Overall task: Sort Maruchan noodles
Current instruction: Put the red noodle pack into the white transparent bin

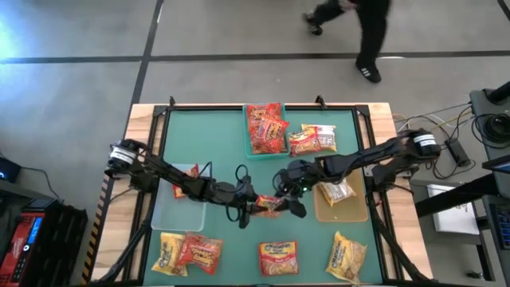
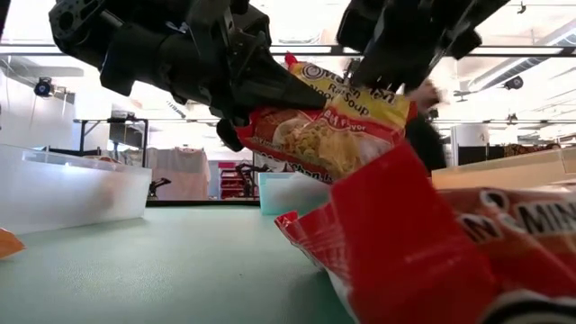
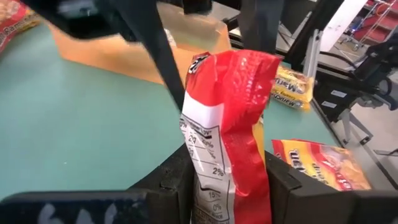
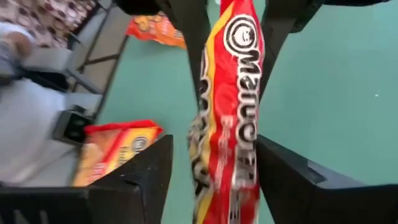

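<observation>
A green table (image 1: pixel 215 143) carries bins and scattered noodle packets, and both dark arms meet above its middle over one raised red and yellow packet (image 1: pixel 268 206). The left gripper (image 1: pixel 243 203) is clamped narrowly on the packet's left end, while the right gripper (image 1: pixel 293 201) straddles the right end with its fingers spread clear. The packet looks light, crinkly and slippery, its brittle contents breakable, so a sealed edge seems the safest hold.

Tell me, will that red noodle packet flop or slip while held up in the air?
The noodle packet probably flops little: it stands upright from the left gripper. Its glossy, crinkled wrapper looks slippery. The right gripper stands open around it.
</observation>
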You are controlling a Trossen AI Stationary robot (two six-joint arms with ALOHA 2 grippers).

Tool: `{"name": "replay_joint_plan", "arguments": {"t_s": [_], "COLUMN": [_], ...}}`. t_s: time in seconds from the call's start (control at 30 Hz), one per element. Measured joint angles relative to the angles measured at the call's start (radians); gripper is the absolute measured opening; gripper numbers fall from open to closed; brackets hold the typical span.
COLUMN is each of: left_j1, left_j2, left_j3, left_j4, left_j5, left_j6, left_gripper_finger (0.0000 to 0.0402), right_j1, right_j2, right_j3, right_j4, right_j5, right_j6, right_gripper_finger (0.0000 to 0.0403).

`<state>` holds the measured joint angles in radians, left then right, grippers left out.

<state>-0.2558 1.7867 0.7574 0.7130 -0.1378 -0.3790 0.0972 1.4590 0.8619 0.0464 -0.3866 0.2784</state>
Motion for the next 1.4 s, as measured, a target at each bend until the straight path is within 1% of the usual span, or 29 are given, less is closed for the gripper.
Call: {"name": "replay_joint_plan", "arguments": {"t_s": [0.17, 0.23, 0.3, 0.43, 0.6, 0.73, 0.83, 0.97, 1.03, 1.13, 1.27, 1.4], "left_j1": [0.006, 0.010, 0.016, 0.028, 0.027, 0.025, 0.024, 0.020, 0.016, 0.011, 0.005, 0.004], "left_j2": [-0.027, -0.049, -0.086, -0.194, -0.386, -0.566, -0.690, -0.816, -0.860, -0.902, -0.937, -0.965], "left_j3": [-0.001, -0.001, -0.001, -0.001, -0.001, 0.000, 0.000, 0.000, 0.000, 0.000, 0.000, 0.000], "left_j4": [-0.037, -0.064, -0.126, -0.326, -0.541, -0.777, -0.969, -1.189, -1.279, -1.401, -1.541, -1.669], "left_j5": [-0.003, -0.006, -0.009, -0.009, -0.009, -0.012, -0.030, -0.031, -0.005, 0.085, 0.178, 0.244], "left_j6": [0.007, 0.008, 0.003, -0.031, -0.029, -0.037, -0.092, -0.176, -0.212, -0.276, -0.351, -0.372], "left_gripper_finger": [0.0100, 0.0100, 0.0100, 0.0101, 0.0101, 0.0102, 0.0102, 0.0102, 0.0102, 0.0102, 0.0102, 0.0102], "right_j1": [0.000, 0.001, 0.003, 0.008, 0.008, 0.008, 0.010, 0.010, 0.010, 0.010, 0.012, 0.021], "right_j2": [-0.135, -0.185, -0.225, -0.272, -0.265, -0.231, -0.197, -0.152, -0.134, -0.113, -0.099, -0.103], "right_j3": [0.000, 0.000, 0.000, 0.000, 0.000, 0.000, 0.000, 0.000, 0.000, -0.001, -0.001, -0.001], "right_j4": [-0.159, -0.214, -0.243, -0.245, -0.245, -0.251, -0.247, -0.245, -0.245, -0.244, -0.243, -0.235], "right_j5": [-0.023, 0.006, 0.032, 0.047, 0.047, 0.048, 0.048, 0.047, 0.047, 0.047, 0.046, 0.042], "right_j6": [0.076, 0.099, 0.122, 0.123, 0.123, 0.122, 0.118, 0.115, 0.113, 0.113, 0.114, 0.130], "right_gripper_finger": [0.0226, 0.0229, 0.0230, 0.0231, 0.0231, 0.0231, 0.0231, 0.0231, 0.0231, 0.0231, 0.0231, 0.0231]}}
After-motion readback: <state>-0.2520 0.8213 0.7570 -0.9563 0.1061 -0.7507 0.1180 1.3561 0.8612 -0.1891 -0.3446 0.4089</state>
